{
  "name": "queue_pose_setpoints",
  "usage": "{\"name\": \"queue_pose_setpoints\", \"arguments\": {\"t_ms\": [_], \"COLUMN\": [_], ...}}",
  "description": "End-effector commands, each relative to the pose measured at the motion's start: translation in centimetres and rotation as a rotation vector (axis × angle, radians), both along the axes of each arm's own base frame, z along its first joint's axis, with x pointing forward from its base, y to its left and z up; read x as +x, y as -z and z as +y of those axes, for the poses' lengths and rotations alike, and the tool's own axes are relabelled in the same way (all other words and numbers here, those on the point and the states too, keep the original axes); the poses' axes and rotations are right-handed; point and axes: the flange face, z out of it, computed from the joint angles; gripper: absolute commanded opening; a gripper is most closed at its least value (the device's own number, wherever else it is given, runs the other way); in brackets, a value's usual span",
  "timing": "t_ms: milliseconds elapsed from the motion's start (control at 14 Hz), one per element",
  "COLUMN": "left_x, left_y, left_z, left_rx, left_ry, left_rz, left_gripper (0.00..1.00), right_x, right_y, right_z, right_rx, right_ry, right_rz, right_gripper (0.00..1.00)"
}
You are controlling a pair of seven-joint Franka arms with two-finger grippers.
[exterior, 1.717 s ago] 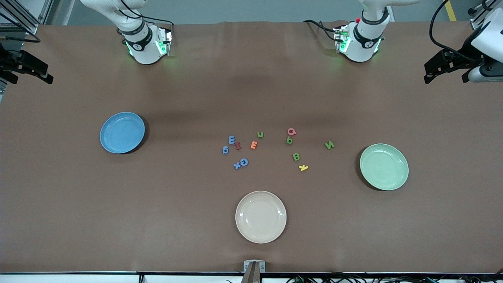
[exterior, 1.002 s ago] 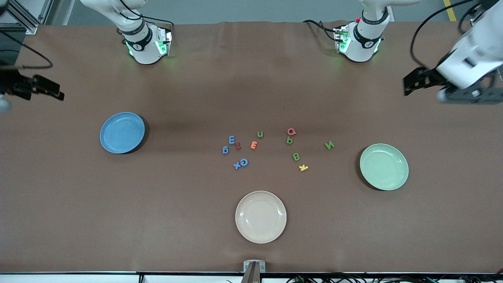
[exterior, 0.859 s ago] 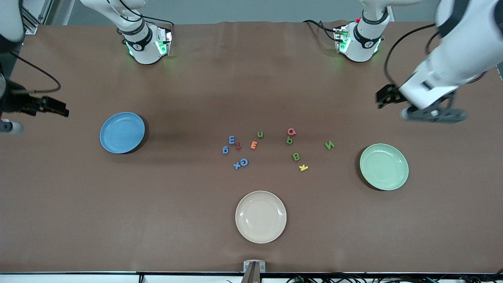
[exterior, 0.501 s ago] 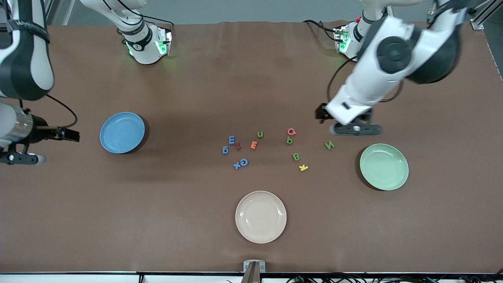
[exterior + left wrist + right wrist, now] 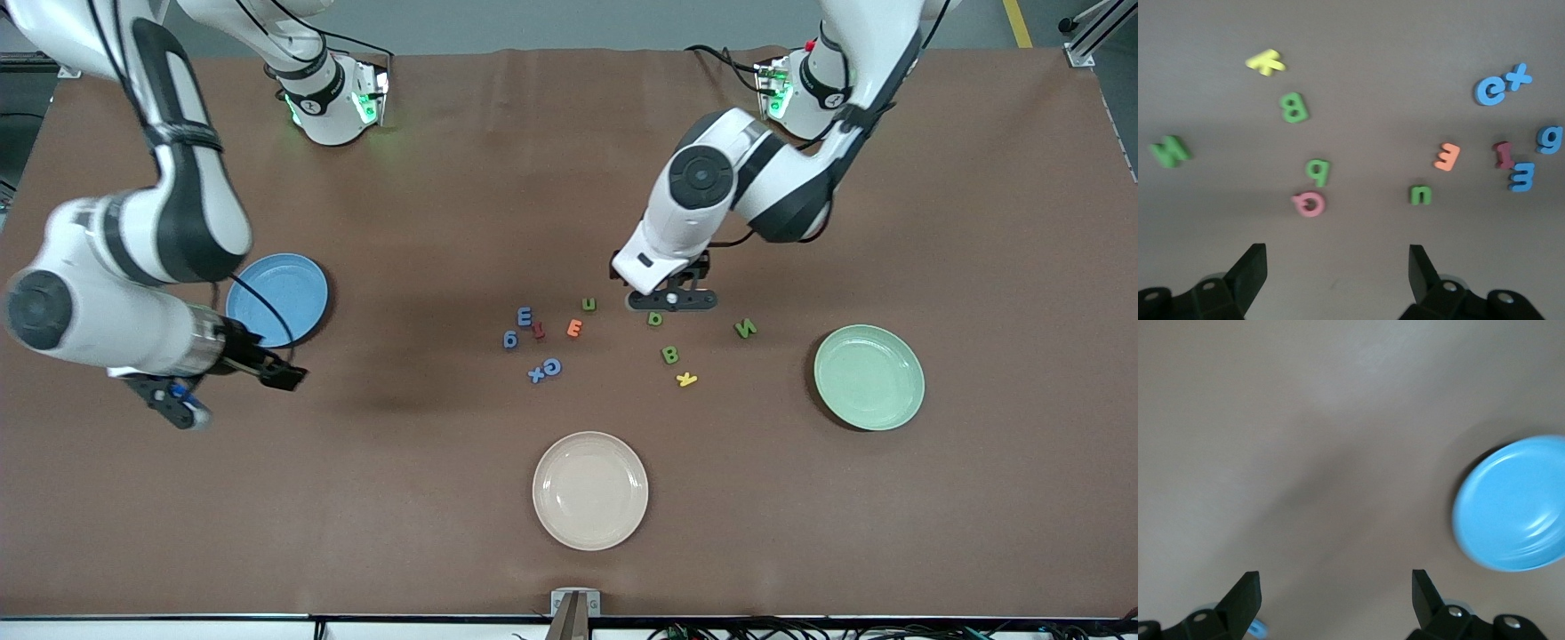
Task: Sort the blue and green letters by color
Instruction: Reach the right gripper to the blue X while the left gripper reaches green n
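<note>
Brown paper covers the bench [image 5: 444, 533], with three plates on it: a blue plate [image 5: 276, 300] at the middle left of the front view, a green plate [image 5: 869, 377] at the middle right, and a cream plate [image 5: 589, 490] at the lower centre. Scattered in the centre of that view lie the foam letters. The blue E [image 5: 524, 316], blue g [image 5: 509, 339], blue G [image 5: 552, 365] and blue x [image 5: 536, 374] sit toward the right arm's end of the cluster, G and x touching. The green u [image 5: 589, 304], green b [image 5: 655, 318], green B [image 5: 670, 355] and green N [image 5: 745, 328] spread toward the green plate. A red letter [image 5: 539, 331], an orange E [image 5: 574, 328] and a yellow letter [image 5: 685, 380] lie among them, and a pink letter [image 5: 1309, 203] shows beside the green b in the left wrist view. The left gripper [image 5: 669, 286] hangs over the pink letter, jaws apart. The right gripper [image 5: 281, 377] hovers over bare bench near the blue plate, jaws apart.
</note>
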Motion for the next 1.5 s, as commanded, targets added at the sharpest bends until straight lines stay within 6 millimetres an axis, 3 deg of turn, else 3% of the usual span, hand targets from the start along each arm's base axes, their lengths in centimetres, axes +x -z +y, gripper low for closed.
{"name": "queue_pose_setpoints", "arguments": {"t_ms": [0, 72, 215, 429, 572, 1073, 1431], "left_x": [-0.4, -0.4, -1.2, -1.4, -1.6, -1.8, -1.8], "left_y": [2.9, 4.3, 6.6, 9.4, 10.9, 13.3, 14.2], "left_z": [-2.8, -3.4, -5.2, -6.6, -7.2, -7.2, -7.5], "left_rx": [-0.026, -0.04, -0.051, -0.029, -0.011, -0.012, -0.026], "left_ry": [-0.043, -0.048, -0.027, -0.04, -0.044, -0.042, -0.043], "left_rz": [-0.022, -0.025, -0.005, 0.0, 0.0, 0.008, 0.007], "left_gripper": [0.83, 0.72, 0.63, 0.6, 0.56, 0.5, 0.49], "right_x": [0.3, 0.1, -0.4, -1.6, -2.1, -4.3, -5.1], "right_y": [2.7, 3.8, 6.3, 10.5, 12.3, 16.7, 19.6], "right_z": [6.6, 8.8, 12.6, 18.1, 20.9, 28.1, 32.1], "right_rx": [-0.003, -0.008, -0.011, -0.022, -0.02, -0.079, -0.085], "right_ry": [0.117, 0.135, 0.162, 0.164, 0.187, 0.291, 0.299], "right_rz": [-0.021, -0.028, -0.043, -0.059, -0.083, -0.106, -0.113], "right_gripper": [1.0, 1.0, 1.0, 1.0, 1.0, 0.97, 0.83]}}
